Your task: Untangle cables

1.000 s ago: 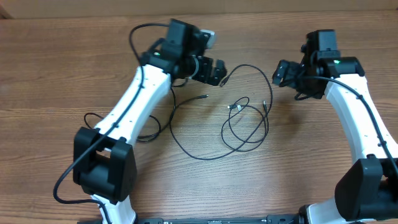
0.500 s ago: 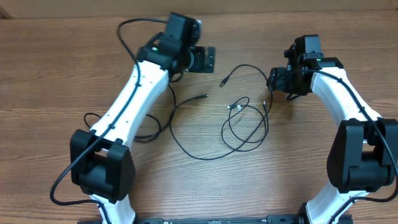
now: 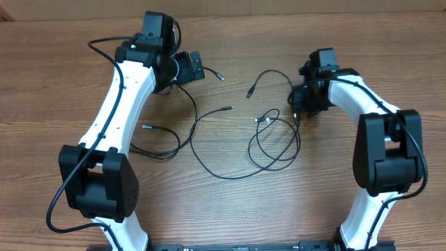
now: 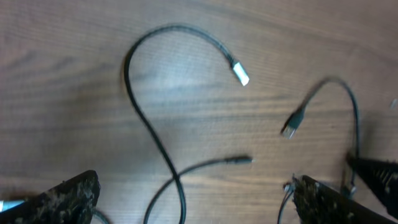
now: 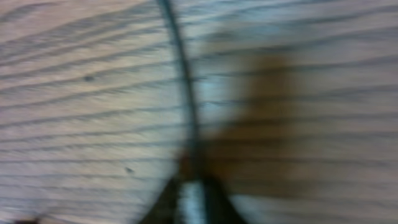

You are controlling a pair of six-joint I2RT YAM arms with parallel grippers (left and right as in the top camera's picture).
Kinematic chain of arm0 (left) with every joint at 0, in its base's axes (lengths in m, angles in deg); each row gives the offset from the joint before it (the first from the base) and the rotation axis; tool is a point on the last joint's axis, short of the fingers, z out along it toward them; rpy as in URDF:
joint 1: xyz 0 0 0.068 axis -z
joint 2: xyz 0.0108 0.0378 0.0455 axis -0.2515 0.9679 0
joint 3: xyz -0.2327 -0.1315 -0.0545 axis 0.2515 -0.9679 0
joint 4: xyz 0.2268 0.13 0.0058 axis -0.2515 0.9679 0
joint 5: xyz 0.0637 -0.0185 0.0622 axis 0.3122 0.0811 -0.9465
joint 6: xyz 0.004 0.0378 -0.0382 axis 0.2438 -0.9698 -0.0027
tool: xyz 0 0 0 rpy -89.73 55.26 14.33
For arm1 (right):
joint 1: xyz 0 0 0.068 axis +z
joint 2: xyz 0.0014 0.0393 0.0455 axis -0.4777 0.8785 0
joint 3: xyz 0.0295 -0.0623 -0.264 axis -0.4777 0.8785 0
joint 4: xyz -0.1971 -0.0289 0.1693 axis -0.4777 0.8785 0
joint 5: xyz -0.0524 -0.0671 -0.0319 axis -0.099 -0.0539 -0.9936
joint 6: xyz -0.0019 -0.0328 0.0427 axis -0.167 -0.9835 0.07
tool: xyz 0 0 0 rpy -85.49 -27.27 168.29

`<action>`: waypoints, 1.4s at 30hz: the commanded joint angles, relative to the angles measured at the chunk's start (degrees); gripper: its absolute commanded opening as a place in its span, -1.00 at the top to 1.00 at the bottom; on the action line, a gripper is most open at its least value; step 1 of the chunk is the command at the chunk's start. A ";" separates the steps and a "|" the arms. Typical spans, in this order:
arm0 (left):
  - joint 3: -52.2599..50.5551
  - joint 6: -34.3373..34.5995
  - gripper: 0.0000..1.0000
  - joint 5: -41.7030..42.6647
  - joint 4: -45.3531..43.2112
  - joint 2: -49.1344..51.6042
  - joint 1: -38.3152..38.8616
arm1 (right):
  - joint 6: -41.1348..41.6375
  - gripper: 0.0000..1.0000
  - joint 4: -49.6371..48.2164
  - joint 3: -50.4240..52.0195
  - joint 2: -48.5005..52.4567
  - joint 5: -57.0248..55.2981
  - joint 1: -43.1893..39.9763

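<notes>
Left gripper (image 3: 191,67): wide open, empty, up-left of the cable coil (image 3: 299,139) | cables (image 3: 263,120): thin black cords, loose strands trailing left from the coil | right gripper (image 3: 298,106): pinched shut on one of the cables at the coil's upper right | step: cable gripped; next probably carrying it left, toward the left gripper | writing: none readable

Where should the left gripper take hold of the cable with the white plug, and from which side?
Probably the short stretch of cord just behind the white plug. There the cable lies flat on the table, apart from the others; lower down it meets another cable. Come straight down with the open left gripper, jaws across the cord.
</notes>
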State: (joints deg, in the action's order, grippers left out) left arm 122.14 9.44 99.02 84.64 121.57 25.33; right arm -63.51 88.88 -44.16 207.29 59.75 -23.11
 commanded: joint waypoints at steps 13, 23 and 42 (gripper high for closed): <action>1.49 2.97 -0.99 29.83 -2.43 -0.28 -5.40 | -16.31 0.92 16.13 -19.15 -3.08 20.72 3.34; 1.36 16.96 -0.68 33.44 -3.74 -0.26 -3.78 | -22.08 0.92 17.51 -19.96 -5.27 20.68 13.81; -3.67 41.33 -0.49 19.91 -0.94 -0.26 0.68 | -22.03 0.92 17.25 -20.02 -7.45 20.11 18.08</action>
State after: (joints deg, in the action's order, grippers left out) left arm 120.76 43.97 120.33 83.55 121.57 25.74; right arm -85.37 106.15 -62.94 203.31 79.50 -4.88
